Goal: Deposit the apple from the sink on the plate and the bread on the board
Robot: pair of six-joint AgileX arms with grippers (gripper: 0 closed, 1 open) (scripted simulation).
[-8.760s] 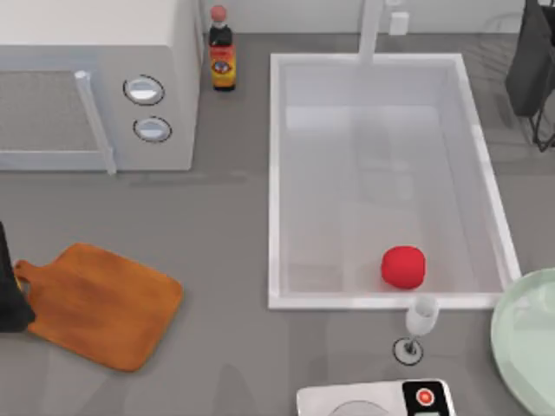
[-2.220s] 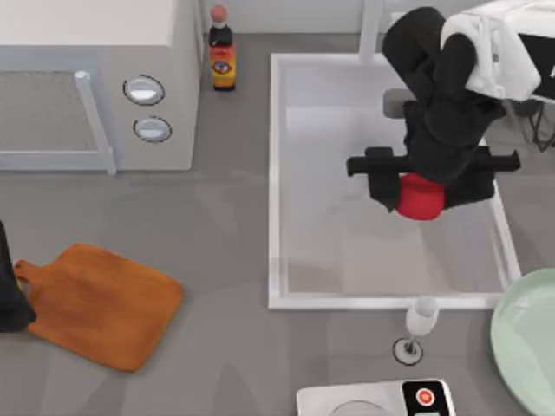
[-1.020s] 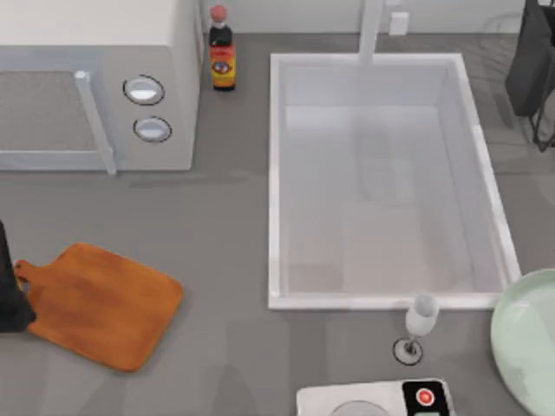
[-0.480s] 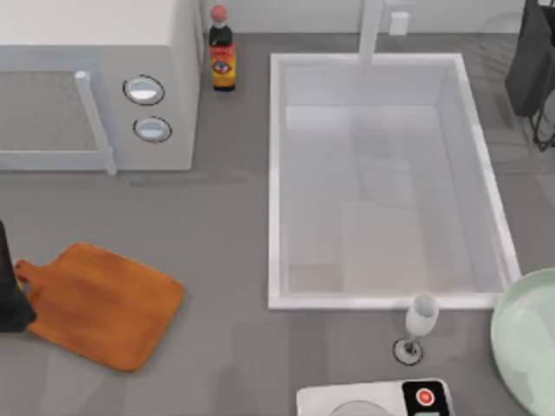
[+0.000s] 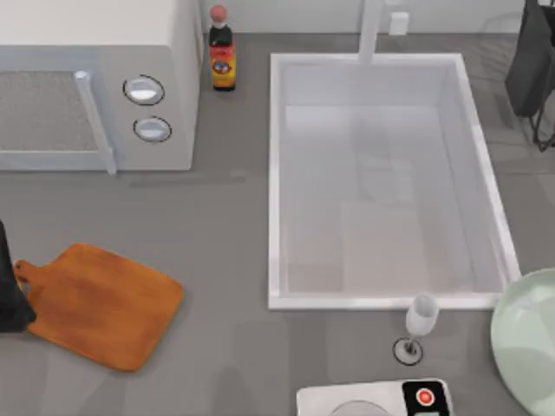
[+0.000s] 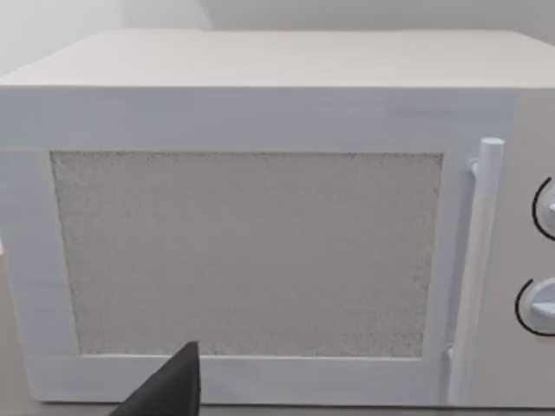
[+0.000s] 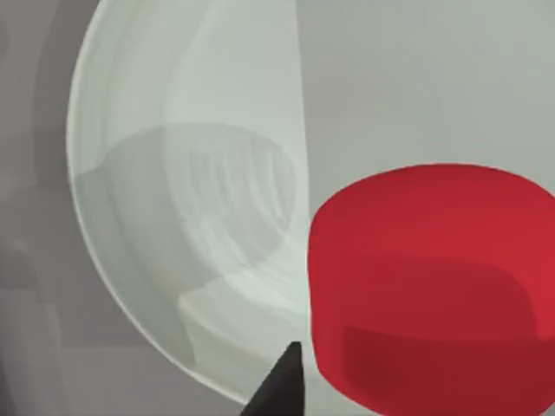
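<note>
Apple (image 7: 429,277) seemingly held in right tool above plate (image 7: 173,217).

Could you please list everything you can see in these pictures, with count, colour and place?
sink: one, white, middle to right of the table, with a pale faucet at its far rim.
plate: one, pale mint green, right near corner.
apple: one, red, seen in the right wrist view above the plate.
board: one, orange-brown wood, left near side.
microwave: one, white, left far corner.
sauce bottle: one, dark with red cap, between microwave and sink.
wine glass: one, clear, just in front of the sink.
scale: one, white with red button, near edge.
right end effector: dark fingertip beside the apple.
left end effector: dark fingertip facing the microwave.
</note>
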